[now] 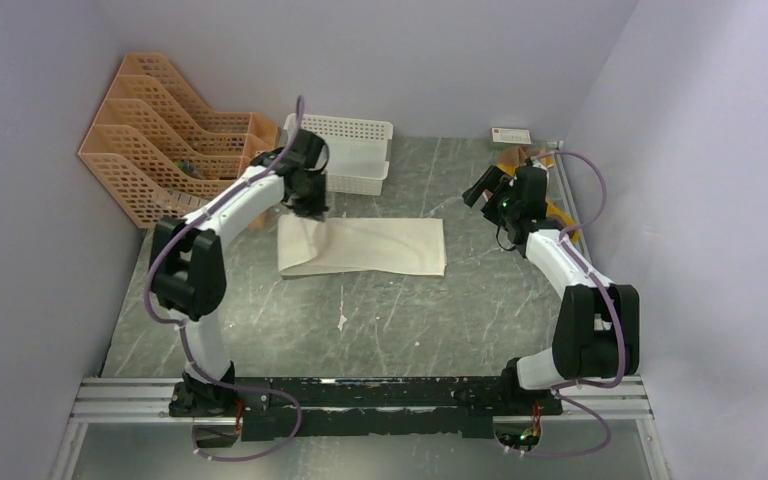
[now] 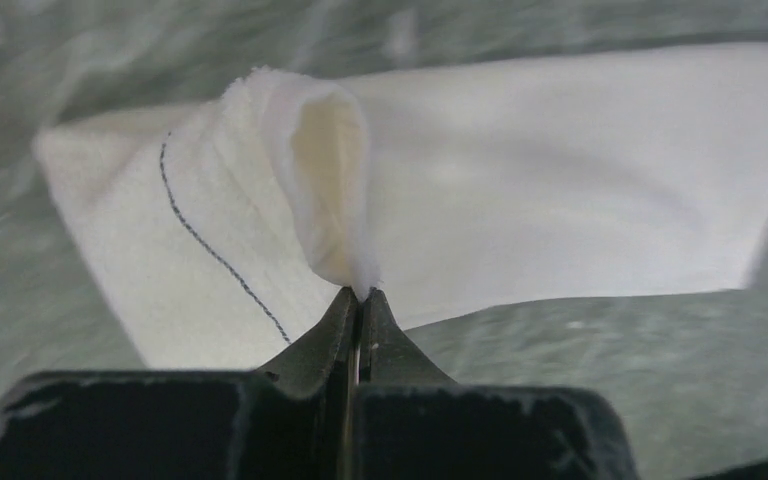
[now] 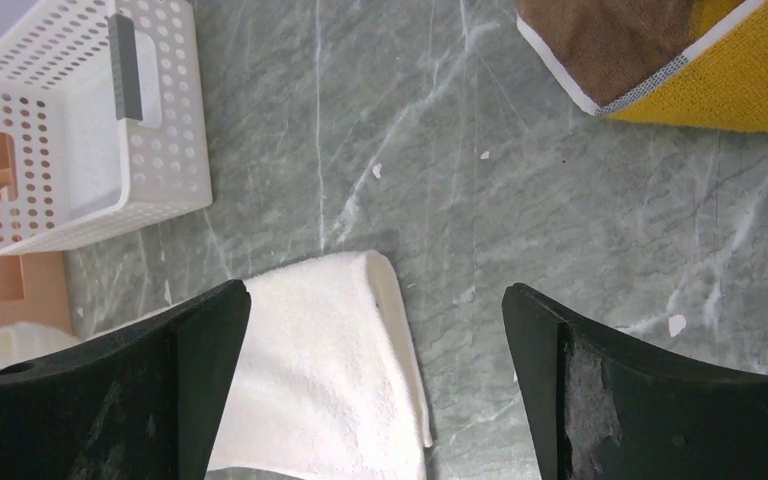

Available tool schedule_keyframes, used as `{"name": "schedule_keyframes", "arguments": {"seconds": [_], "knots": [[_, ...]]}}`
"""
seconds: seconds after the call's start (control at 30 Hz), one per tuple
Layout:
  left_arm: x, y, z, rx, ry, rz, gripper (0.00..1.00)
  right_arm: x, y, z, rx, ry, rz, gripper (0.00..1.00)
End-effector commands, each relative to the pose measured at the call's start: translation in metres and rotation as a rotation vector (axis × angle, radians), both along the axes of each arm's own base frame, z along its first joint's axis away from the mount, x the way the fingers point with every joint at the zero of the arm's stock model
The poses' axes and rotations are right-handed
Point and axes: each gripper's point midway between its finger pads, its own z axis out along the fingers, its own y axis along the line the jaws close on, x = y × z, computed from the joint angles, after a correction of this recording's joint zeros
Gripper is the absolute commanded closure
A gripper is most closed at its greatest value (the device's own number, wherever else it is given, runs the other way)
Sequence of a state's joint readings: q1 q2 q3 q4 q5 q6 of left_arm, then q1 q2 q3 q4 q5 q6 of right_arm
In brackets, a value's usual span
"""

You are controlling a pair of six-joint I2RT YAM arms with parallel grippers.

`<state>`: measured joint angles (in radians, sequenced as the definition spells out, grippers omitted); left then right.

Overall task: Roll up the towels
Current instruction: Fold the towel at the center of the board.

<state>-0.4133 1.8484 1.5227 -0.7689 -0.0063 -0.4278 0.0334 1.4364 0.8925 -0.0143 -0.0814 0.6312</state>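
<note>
A cream-white towel lies folded flat in the middle of the table, its left end lifted. My left gripper is shut on that end's edge; in the left wrist view the pinched fold curls up just above the closed tips of the left gripper. My right gripper hangs open above the table to the right of the towel, nothing between its fingers; its wrist view shows the cream towel's right end below the right gripper. The brown and mustard-yellow towel lies at the back right, partly hidden behind the right arm.
A white lattice basket stands at the back centre, behind the left gripper. Orange tiered file trays stand against the left wall. A small white box sits at the back right. Walls close in on three sides.
</note>
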Motion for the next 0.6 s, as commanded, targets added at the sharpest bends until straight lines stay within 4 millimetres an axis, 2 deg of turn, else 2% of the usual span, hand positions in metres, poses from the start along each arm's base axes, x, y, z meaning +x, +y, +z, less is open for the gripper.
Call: {"name": "schedule_keyframes", "arguments": {"seconds": [0.0, 0.13, 0.23, 0.4, 0.57], "knots": [[0.012, -0.090, 0.023, -0.222, -0.028, -0.102, 0.93, 0.004, 0.002, 0.005, -0.017, -0.006, 0.029, 0.00], [0.011, -0.145, 0.009, -0.276, 0.017, -0.182, 0.93, 0.004, -0.004, 0.001, -0.046, 0.016, 0.028, 0.00], [0.010, -0.175, -0.008, -0.285, 0.053, -0.229, 0.93, 0.002, -0.010, -0.003, -0.060, 0.032, 0.022, 0.00], [0.010, -0.209, -0.031, -0.327, 0.107, -0.278, 0.93, -0.003, -0.017, -0.004, -0.065, 0.033, 0.011, 0.00], [0.004, -0.236, -0.024, -0.377, 0.111, -0.324, 0.93, -0.007, -0.020, -0.011, -0.068, 0.050, 0.009, 0.00]]}}
